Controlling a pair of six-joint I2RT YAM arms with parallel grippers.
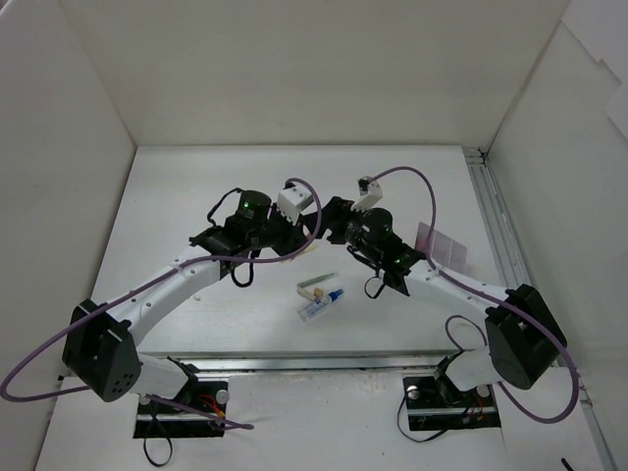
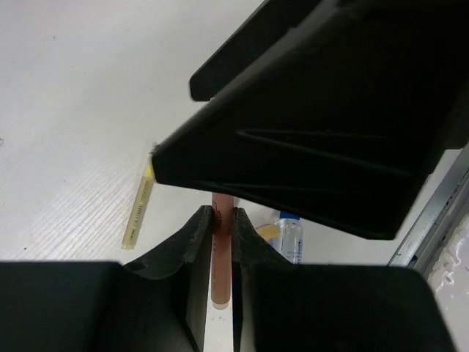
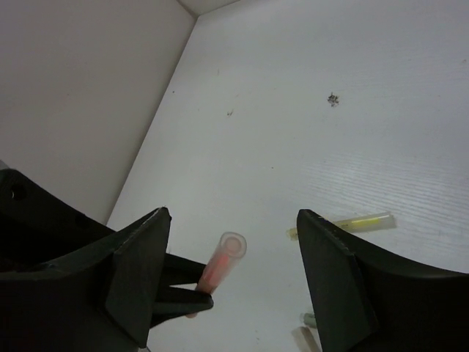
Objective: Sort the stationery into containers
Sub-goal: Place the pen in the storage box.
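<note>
My left gripper (image 2: 222, 220) is shut on an orange-red pen (image 2: 222, 253), holding it above the table. In the right wrist view the same pen (image 3: 226, 260) points up between the wide-apart fingers of my right gripper (image 3: 233, 242), which is open and not touching it. In the top view the two grippers meet nose to nose at mid-table, left (image 1: 294, 232) and right (image 1: 332, 224). A yellow-green pen (image 2: 138, 213) (image 3: 344, 224) lies flat below them. A white tube with a blue cap (image 1: 321, 305) (image 2: 292, 236) and a small beige piece (image 2: 267, 229) lie nearer the arms. The white container with a pink inside (image 1: 439, 245) sits to the right.
White walls enclose the table on the left, back and right. A metal rail (image 1: 491, 226) runs along the right edge. Purple cables loop over both arms. A small dark speck (image 3: 333, 98) marks the far table surface.
</note>
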